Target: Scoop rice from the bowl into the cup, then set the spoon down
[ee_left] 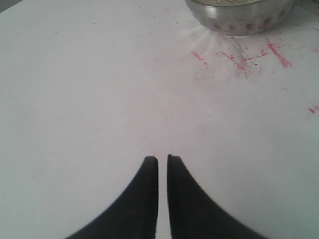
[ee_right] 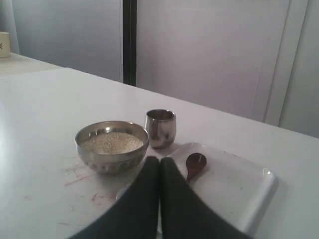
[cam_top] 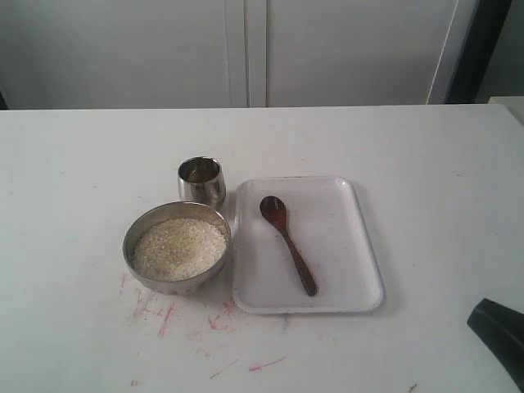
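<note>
Off-white rice (cam_top: 179, 246) fills the wide steel bowl (cam_top: 135, 250) left of centre. Just behind it stands the small steel cup (cam_top: 201, 182). The dark wooden spoon (cam_top: 287, 241) lies on a white tray (cam_top: 360, 246), scoop toward the back. In the right wrist view the bowl (ee_right: 112, 157), cup (ee_right: 160, 128) and spoon scoop (ee_right: 196, 164) show beyond my right gripper (ee_right: 159, 159), which is shut and empty. Only its dark tip (cam_top: 499, 332) shows at the exterior view's lower right corner. My left gripper (ee_left: 162, 158) is slightly open over bare table, the bowl's base (ee_left: 239, 17) far ahead.
The white table (cam_top: 409, 147) carries red scribble marks (cam_top: 168, 315) in front of the bowl. A pale wall with panel seams rises behind the table's back edge. The tray sits directly right of the bowl.
</note>
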Robot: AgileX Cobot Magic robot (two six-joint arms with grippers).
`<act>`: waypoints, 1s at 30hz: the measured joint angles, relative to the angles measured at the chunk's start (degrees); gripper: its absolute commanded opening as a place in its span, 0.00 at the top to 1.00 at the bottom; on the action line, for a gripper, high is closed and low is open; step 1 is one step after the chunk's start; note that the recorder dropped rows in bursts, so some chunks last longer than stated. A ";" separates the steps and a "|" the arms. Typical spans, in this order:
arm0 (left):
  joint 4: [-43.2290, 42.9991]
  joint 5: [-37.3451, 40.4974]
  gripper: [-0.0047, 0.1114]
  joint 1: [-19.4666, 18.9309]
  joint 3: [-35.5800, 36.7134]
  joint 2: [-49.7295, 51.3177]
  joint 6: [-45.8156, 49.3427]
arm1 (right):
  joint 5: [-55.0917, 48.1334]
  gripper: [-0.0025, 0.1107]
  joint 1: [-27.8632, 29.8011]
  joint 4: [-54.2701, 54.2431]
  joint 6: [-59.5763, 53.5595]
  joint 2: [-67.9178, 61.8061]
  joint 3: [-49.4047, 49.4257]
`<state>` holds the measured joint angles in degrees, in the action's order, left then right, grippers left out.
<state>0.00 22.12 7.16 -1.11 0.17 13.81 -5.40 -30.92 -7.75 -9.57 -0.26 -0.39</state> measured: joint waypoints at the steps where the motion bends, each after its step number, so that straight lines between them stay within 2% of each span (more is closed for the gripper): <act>1: 0.00 0.00 0.84 0.00 0.00 0.00 0.00 | -0.45 0.98 0.00 0.00 0.00 0.00 0.00; 10: 0.00 0.00 0.84 0.00 0.00 0.00 0.00 | -0.57 0.98 0.00 0.10 4.90 0.00 0.09; 23: 0.00 0.00 0.84 0.00 0.00 0.00 0.00 | -0.57 0.98 0.15 0.10 5.45 0.00 0.09; 30: 0.00 0.00 0.84 0.00 0.00 0.00 0.00 | -0.67 0.98 7.91 0.10 5.45 0.00 0.09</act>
<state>0.00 22.12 7.16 -1.11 0.17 13.81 -6.07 -23.01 -7.65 -4.12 -0.26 -0.30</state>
